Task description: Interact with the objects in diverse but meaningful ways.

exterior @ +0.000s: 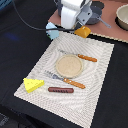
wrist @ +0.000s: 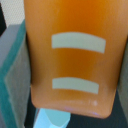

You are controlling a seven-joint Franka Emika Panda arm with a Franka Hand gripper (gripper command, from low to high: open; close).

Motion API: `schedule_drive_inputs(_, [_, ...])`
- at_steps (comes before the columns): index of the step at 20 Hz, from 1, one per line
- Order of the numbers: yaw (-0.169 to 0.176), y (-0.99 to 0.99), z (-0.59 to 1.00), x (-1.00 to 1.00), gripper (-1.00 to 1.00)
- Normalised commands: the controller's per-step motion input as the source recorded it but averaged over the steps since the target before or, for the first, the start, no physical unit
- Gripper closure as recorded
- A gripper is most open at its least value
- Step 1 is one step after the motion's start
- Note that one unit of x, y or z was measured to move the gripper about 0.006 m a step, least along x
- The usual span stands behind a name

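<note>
In the exterior view my gripper (exterior: 81,29) hangs over the far edge of the placemat, shut on the orange ridged block (exterior: 83,32). The wrist view is filled by that block (wrist: 67,60), two pale ridges across its face, with a grey-teal finger pad (wrist: 12,75) pressed to one side. The light blue cup (exterior: 52,31) stands just to the exterior view's left of the block, and part of it (wrist: 52,120) shows under the block. A yellow holed cheese wedge (exterior: 33,84) and a brown sausage (exterior: 60,90) lie at the mat's near end. The dark grey pan (exterior: 96,16) sits behind the gripper.
A tan round plate (exterior: 68,65) lies mid-mat on the pale placemat (exterior: 100,75), between a knife (exterior: 81,57) and a fork (exterior: 67,80) with orange handles. A beige bowl (exterior: 122,17) stands at the far right on a pinkish board. A black cable runs at the far left.
</note>
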Motion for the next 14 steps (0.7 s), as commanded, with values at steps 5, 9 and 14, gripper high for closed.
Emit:
schedule_drive_inputs(5, [0.0, -0.59, -0.43, -0.77, 1.0])
schedule_drive_inputs(9, [-0.008, -0.56, -0.38, -0.79, 1.0])
schedule_drive_inputs(14, [-0.03, -0.47, -0.24, -0.84, 1.0])
